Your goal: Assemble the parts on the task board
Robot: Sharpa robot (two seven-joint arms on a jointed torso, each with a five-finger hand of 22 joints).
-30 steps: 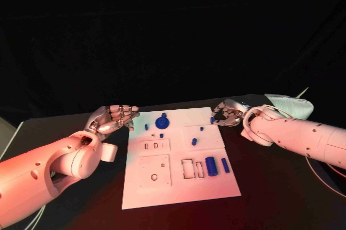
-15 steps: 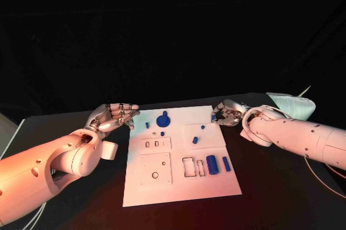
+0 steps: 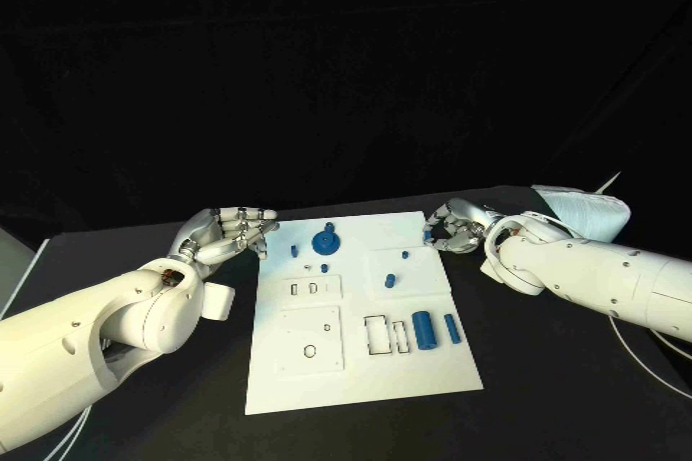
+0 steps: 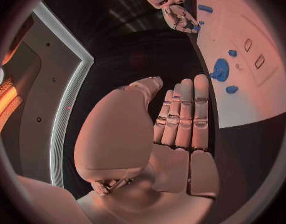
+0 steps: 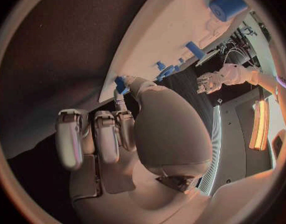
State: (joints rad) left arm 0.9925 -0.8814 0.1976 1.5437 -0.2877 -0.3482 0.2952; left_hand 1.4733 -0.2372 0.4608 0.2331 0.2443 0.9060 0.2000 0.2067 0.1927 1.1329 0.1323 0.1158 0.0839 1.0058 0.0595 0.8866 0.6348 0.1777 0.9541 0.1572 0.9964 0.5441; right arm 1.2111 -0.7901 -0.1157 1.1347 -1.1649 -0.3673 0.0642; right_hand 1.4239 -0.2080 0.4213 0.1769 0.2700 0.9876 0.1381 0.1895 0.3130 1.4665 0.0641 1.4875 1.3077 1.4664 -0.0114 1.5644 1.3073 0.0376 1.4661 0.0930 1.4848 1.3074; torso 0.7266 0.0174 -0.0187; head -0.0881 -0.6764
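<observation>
The right hand sits at the far right corner of the task board, thumb and a finger pinched on a small blue part right at the board's edge; its other fingers are curled in. Across the board the left hand hovers just off the far left corner, fingers straight and together, holding nothing. Between them, near the far edge, stands a round blue disc part; a blue cylinder lies by the slots nearer the right edge. A folded pale cloth lies behind the right arm. Black table lies open around the board. Since a second ago, neither hand has visibly moved.
</observation>
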